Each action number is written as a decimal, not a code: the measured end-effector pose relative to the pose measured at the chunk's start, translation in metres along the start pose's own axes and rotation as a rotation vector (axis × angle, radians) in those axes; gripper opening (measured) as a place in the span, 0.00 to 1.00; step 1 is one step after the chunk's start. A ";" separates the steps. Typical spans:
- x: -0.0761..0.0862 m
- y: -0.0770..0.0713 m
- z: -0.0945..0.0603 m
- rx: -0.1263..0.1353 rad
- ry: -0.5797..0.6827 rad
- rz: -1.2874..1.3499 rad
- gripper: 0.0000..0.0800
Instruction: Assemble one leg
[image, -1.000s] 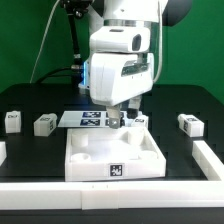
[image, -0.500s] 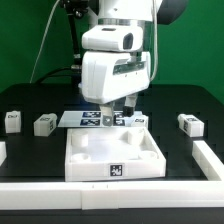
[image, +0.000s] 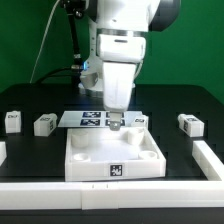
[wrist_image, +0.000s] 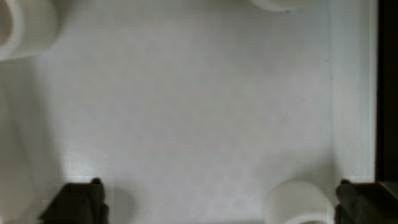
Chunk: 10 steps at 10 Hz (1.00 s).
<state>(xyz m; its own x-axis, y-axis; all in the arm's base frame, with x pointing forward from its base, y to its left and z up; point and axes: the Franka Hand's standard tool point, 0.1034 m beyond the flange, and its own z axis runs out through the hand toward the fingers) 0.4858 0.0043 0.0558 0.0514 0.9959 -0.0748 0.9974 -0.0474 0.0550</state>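
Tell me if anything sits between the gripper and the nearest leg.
Nothing visible does. The gripper hangs open over the back edge of the tray. The nearest leg lies just beside it, toward the exterior view's right, with no other part in the gap.

No actual words, numbers or brand names readable anywhere, tbh. The only signs are black-and-white square tags: one tag (image: 115, 171) on the near wall of the white tray (image: 85, 160), two rows of them on the marker board (image: 90, 118) behind it, and one each on the far-left block (image: 12, 121), its neighbour block (image: 44, 124) and the right-side block (image: 190, 123) in the exterior view. The patterns are too tiny to make out. Nothing to read in the wrist view.
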 end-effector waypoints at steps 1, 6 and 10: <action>-0.003 0.001 0.000 -0.002 0.000 0.007 0.81; -0.009 -0.022 0.014 0.058 -0.004 -0.112 0.81; -0.011 -0.047 0.026 0.103 -0.001 -0.156 0.81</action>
<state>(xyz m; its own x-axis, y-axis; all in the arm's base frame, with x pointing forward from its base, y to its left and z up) 0.4397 -0.0060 0.0280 -0.1044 0.9917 -0.0753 0.9932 0.1001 -0.0593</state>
